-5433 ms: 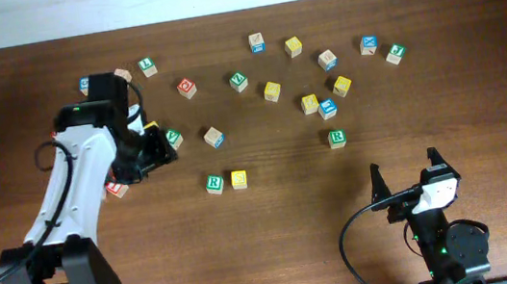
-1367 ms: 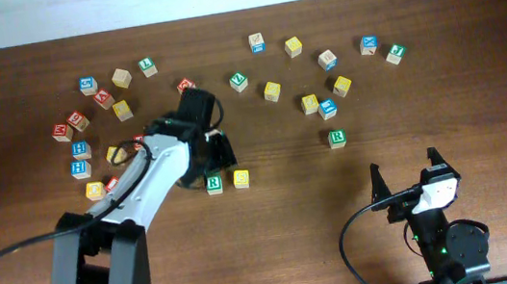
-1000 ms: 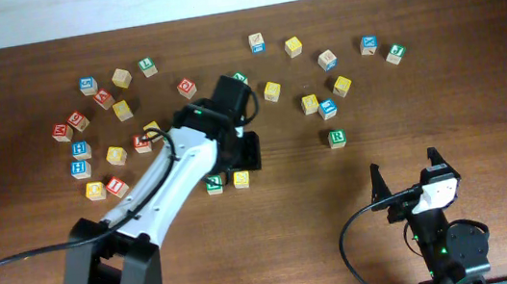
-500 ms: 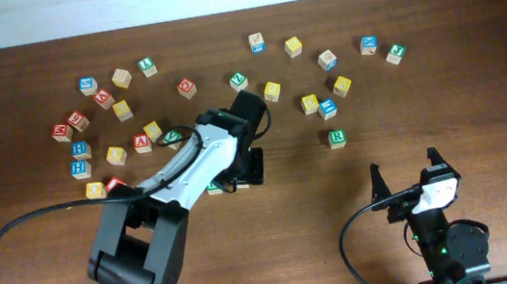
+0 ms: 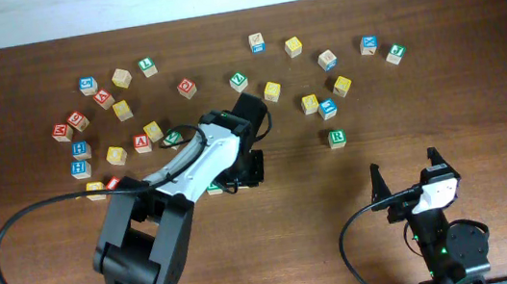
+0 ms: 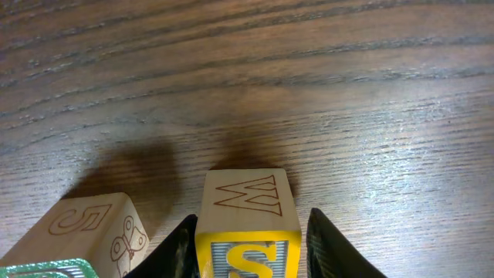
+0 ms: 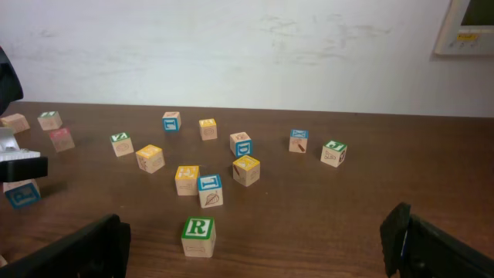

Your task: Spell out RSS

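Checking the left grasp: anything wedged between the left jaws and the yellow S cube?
Nothing visible. In the wrist view the yellow S cube sits alone between the jaws of the left gripper. The green-framed cube lies close outside the jaw on the picture's left, not in the gap. Contact cannot be told.
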Robot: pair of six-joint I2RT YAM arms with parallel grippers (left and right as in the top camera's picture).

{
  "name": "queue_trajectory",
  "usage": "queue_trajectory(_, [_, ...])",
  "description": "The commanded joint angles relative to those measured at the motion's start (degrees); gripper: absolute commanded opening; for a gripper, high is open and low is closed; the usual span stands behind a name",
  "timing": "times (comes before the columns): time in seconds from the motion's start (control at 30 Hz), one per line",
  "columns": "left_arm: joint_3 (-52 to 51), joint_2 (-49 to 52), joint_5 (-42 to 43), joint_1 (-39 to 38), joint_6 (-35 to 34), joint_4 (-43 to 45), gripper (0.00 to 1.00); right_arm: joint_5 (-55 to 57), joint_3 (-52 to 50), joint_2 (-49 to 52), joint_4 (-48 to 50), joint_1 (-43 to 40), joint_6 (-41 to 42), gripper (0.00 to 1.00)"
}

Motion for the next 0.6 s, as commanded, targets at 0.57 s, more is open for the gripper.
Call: queue_trajectory(0.57, [-0.4,0.5,-2.6,2.3,-10.5,-2.1,0.33,0.5,-0.3,-0.4,-0.3,-0.4,-0.2,0.98])
